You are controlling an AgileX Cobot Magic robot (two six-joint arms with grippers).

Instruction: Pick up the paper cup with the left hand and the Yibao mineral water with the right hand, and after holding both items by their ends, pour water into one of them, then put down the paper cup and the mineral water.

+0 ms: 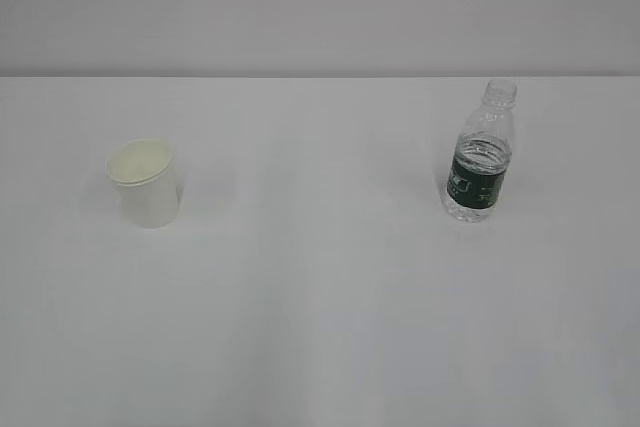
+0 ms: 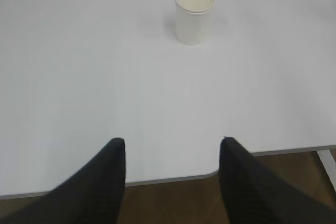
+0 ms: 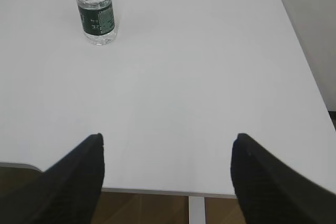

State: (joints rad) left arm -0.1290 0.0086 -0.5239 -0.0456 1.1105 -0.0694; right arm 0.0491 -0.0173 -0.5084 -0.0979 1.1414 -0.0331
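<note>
Yibao mineral water (image 1: pixel 481 161) stands upright on the white worktop (image 1: pixel 320 327), well right of the paper cup (image 1: pixel 146 183); its green label print looks unreadable. Left tool (image 2: pixel 172 153) and right tool (image 3: pixel 167 150) both spread apart, holding nothing.

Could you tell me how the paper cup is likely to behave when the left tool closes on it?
The paper cup looks thin-walled and empty, so it is probably light and may crumple under a firm squeeze. It stands upright alone on the table, so a sideways nudge could tip it. Its tapered wall might slip downward between the fingers.
</note>
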